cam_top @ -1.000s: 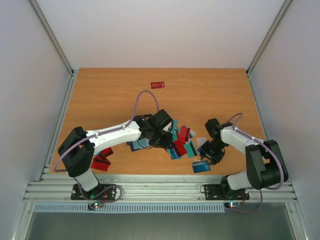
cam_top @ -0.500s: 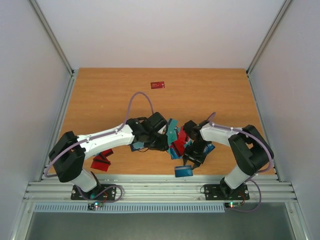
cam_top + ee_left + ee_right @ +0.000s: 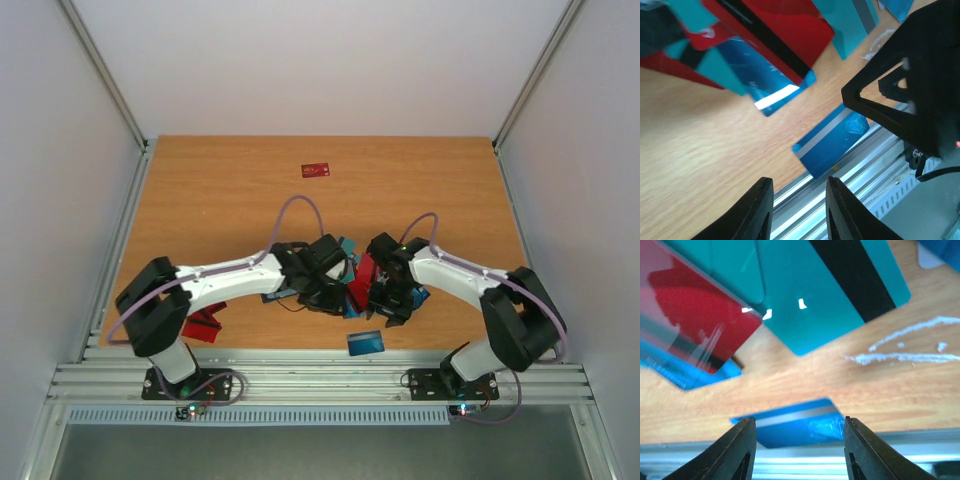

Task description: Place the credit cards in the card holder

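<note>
The credit cards (image 3: pixel 352 285) lie mostly in one overlapping heap of teal, red and blue at the middle of the near edge of the tabletop (image 3: pixel 220 200). Strays are noted: a lone blue card (image 3: pixel 366 342) with a pale stripe right at the near edge, a red card (image 3: pixel 316 170) well apart toward the far edge, and a few red cards (image 3: pixel 203 323) toward the near left corner. The card holder cannot be positively identified; a dark navy shape (image 3: pixel 272 294) partly under the left forearm, touching the heap, may be it. No card is seen lodged in any holder, so in my judgement the task is at an early stage. Both arms reach in over the heap from either side. The left gripper (image 3: pixel 799 212) has its fingers spread with nothing between them, pointing toward the near edge, with the lone blue card (image 3: pixel 832 145) beyond its tips. The right gripper (image 3: pixel 799 455) is likewise spread and empty, and the lone blue card (image 3: pixel 795 429) sits squarely framed between its fingers, beyond a teal card (image 3: pixel 830 295) bearing a black stripe. That alignment suggests the right arm has just let go of this isolated card, which lies flat and free of overlap. Risk noted: thin cards flat on wood offer little edge to pinch, and the two grippers work close together.
</note>
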You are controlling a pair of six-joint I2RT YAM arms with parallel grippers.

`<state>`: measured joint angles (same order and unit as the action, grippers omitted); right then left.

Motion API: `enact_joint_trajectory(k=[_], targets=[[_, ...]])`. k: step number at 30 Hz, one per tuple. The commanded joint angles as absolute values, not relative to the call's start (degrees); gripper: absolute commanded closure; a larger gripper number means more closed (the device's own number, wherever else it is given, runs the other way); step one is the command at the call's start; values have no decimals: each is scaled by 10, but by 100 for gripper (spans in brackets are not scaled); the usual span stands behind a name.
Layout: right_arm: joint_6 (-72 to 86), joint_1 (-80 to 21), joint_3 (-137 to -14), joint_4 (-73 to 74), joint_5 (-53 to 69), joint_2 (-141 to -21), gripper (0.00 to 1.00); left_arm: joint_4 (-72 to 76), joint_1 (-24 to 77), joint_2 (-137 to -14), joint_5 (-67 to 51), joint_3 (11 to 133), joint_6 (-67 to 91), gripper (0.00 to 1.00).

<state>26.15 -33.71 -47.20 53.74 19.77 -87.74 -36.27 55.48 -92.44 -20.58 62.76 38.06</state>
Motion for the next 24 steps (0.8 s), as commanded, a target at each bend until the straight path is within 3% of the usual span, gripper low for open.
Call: enact_joint_trajectory(k=[1,6,11,24], targets=[[232,-339,-456,579,192,-807,50,-349,593,-1008,-242,682,348,69],[243,-337,-388,560,241,-723,46,-351,623,-1077,-252,735,345,72],[246,-336,-349,544,267,-697,35,-344,632,-1106,-254,740,360,78],[289,-331,-230,354,361,-688,37,-318,632,-1122,-243,696,370,81]])
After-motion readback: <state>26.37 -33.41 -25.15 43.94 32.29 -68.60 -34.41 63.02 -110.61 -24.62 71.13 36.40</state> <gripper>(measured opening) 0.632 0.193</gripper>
